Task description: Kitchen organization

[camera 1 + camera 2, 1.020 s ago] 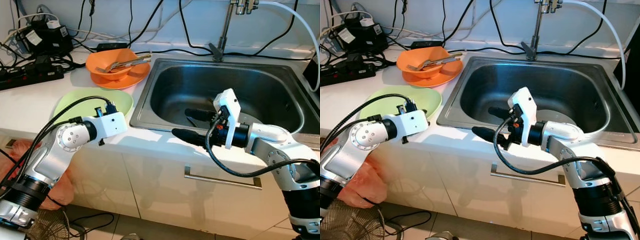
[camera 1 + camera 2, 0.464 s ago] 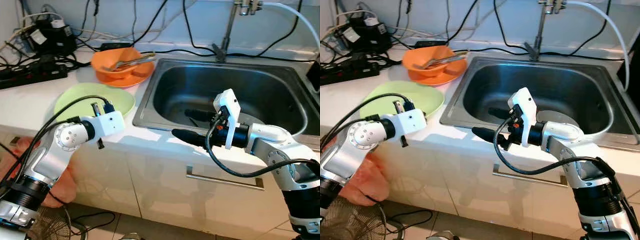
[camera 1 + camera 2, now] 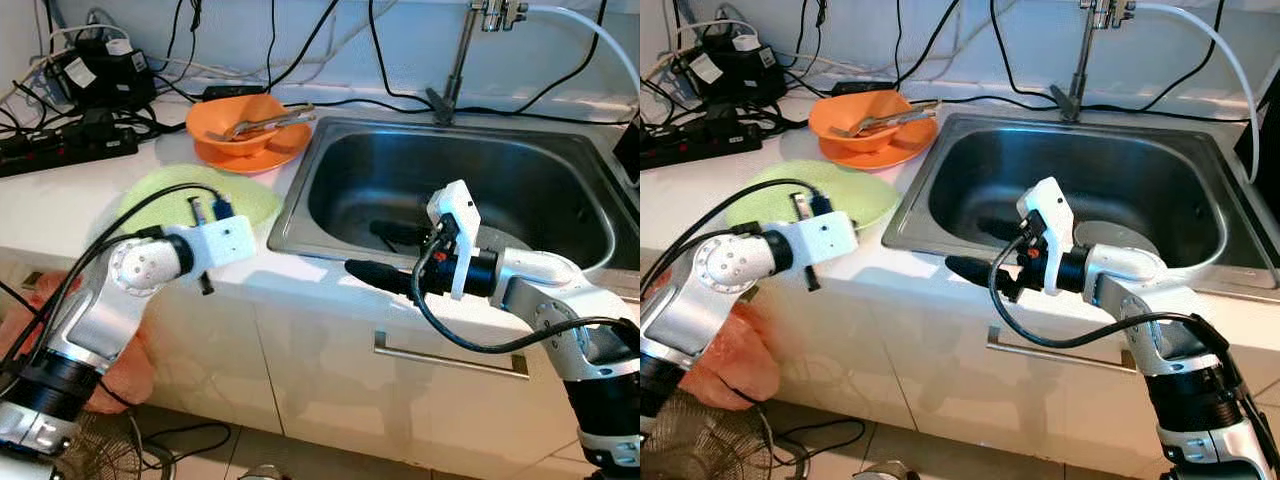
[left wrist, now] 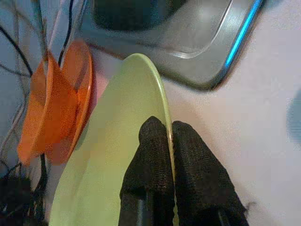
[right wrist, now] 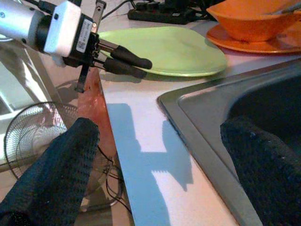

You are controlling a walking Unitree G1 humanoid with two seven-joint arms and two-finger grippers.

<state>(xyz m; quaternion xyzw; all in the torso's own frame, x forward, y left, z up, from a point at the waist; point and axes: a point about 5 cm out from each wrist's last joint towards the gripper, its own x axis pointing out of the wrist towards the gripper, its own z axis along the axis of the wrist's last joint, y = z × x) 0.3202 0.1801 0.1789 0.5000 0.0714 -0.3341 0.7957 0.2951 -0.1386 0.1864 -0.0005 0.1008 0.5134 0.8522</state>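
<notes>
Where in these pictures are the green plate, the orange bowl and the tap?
green plate (image 3: pixel 845 192), right eye view, bare top surface.
orange bowl (image 3: pixel 232 113), left eye view, inner wall.
tap (image 3: pixel 456 62), left eye view, upright stem.

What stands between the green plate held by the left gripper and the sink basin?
Nothing visible does. The left gripper is shut on the rim of the green plate; bare white counter leads to the sink. The right gripper, open, hovers at the sink's front rim.

One green plate (image 3: pixel 245 200), one orange bowl (image 3: pixel 240 125) (utensils inside).
</notes>
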